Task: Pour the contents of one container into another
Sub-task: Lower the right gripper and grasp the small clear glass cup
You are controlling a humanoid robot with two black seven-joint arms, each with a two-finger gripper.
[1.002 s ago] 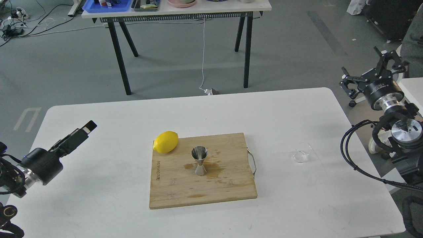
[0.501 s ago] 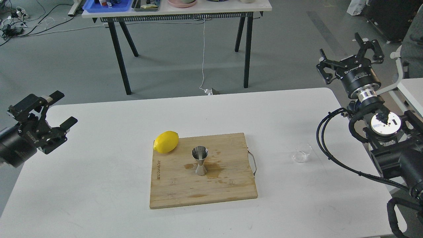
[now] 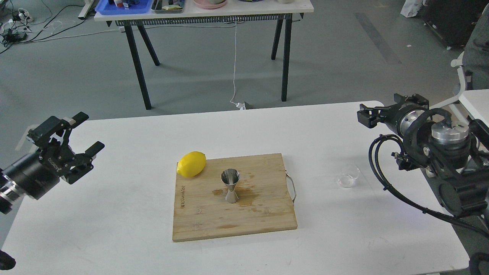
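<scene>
Since half a second ago: right gripper [image 3: 365,114] swung down and leftward, now side-on, fingers indistinguishable; left gripper [image 3: 74,133] shifted inward, fingers spread, empty. Glass cup [image 3: 348,176] upright on white table [image 3: 114,214], right of cutting board [image 3: 233,225], ungrasped. Jigger [image 3: 230,186] upright mid-board, near lemon [image 3: 191,164]. Progress: nothing poured; reach, grasp, carry, tilt outstanding.

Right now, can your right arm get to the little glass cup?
Probably yes. The glass cup stands alone on the white table, right of the cutting board; nothing lies between it and the right gripper above it.
</scene>
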